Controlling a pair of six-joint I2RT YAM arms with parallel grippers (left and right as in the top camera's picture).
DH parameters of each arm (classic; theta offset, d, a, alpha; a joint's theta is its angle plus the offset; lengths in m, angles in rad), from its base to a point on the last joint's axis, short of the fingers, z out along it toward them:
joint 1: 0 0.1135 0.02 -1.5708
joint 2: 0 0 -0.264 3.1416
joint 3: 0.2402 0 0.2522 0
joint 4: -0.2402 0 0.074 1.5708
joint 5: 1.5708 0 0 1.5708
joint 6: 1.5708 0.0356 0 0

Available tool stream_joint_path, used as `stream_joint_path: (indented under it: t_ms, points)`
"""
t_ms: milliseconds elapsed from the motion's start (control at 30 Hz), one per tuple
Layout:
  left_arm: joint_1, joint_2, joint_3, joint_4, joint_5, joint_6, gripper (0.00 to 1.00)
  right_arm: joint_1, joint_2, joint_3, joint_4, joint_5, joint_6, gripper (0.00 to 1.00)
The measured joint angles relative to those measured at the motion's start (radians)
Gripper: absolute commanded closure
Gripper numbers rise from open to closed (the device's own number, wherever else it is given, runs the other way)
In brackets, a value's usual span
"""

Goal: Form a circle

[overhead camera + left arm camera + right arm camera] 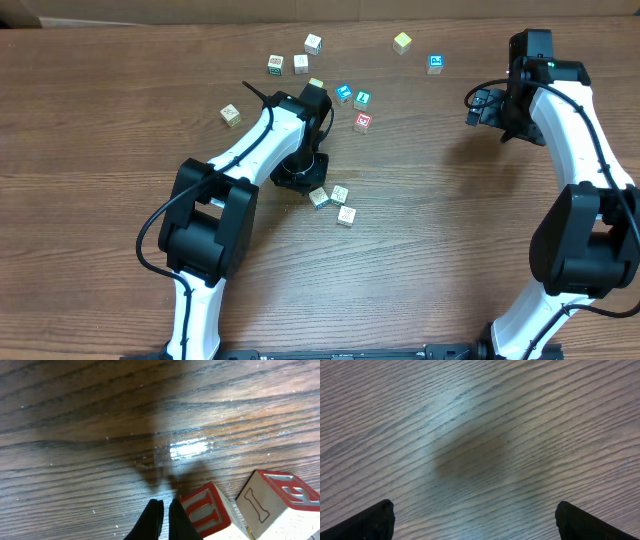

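The circle is a small clump of cream cubes just right of my left gripper; three show from overhead. In the left wrist view, two of them are close: a cube with a red-printed side and a cube with a red side and an outlined side. My left gripper is shut with nothing between its fingers, its tips low over the wood right beside the nearer red cube. My right gripper hangs open over bare table at the right; in its wrist view the right gripper holds nothing.
Loose cubes lie scattered beyond the left arm: a red-faced one, blue-faced ones, a yellow one, cream ones. The left arm's black cable loops out beside its elbow.
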Motion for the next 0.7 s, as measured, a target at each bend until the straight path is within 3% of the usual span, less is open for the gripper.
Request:
stream_joint_path:
  t_ms: [700]
  points:
    - [0.0, 0.0, 0.0, 0.05, -0.008, 0.0, 0.96, 0.0, 0.0, 0.0, 0.0, 0.0, 0.0, 0.0]
